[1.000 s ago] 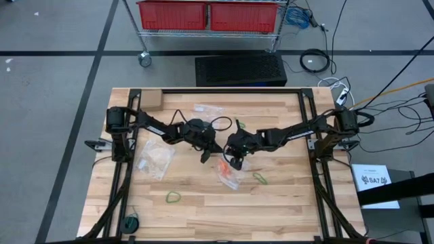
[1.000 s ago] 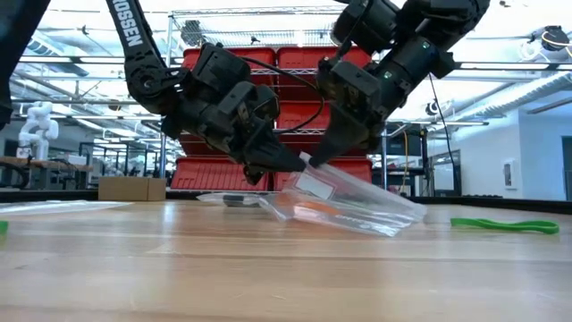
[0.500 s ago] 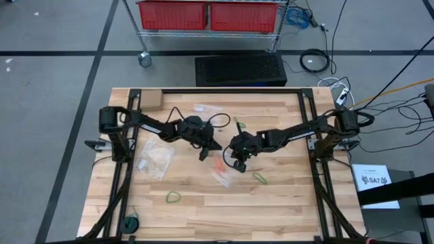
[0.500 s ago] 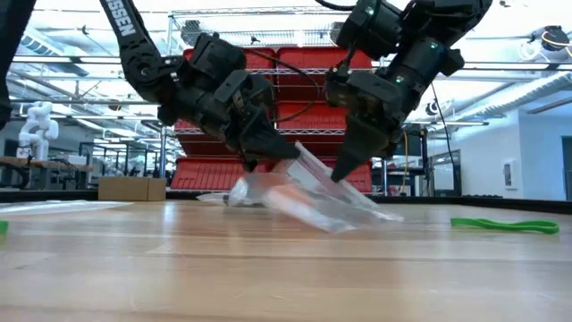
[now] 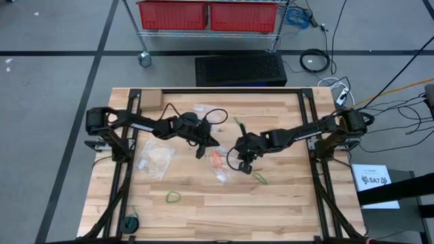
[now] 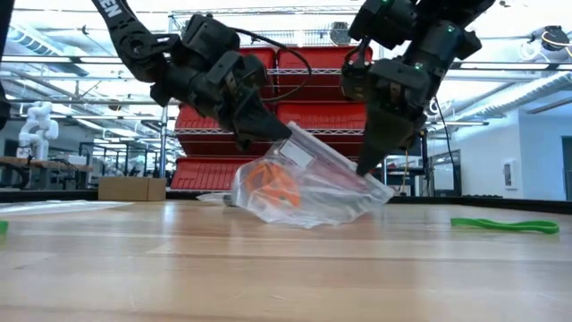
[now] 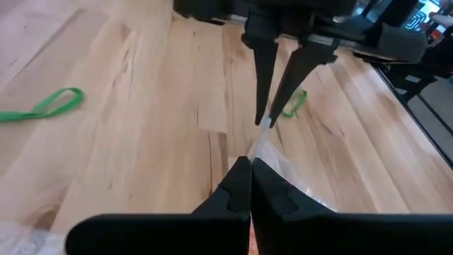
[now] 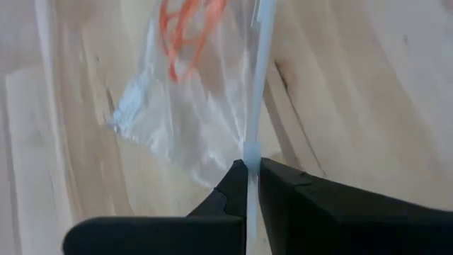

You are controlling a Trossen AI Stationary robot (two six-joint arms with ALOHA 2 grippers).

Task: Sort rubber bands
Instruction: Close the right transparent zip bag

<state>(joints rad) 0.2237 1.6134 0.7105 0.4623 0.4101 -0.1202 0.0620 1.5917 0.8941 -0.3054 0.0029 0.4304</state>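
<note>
Writing: white letters on left arm in low view, only partly readable. Left end effector (image 6: 284,136) and right end effector (image 6: 365,167): fingers pressed together, each pinching top edge of clear bag (image 6: 308,188), lifted over wooden tabletop (image 6: 286,268). Orange rubber bands (image 6: 273,182) inside bag; green rubber bands (image 5: 173,197) loose on tabletop. Red bins (image 5: 210,15) on shelf behind.

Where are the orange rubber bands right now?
High view: mid-table, inside the clear zip bag, orange rubber bands between left gripper and right gripper, both pinching it.
</note>
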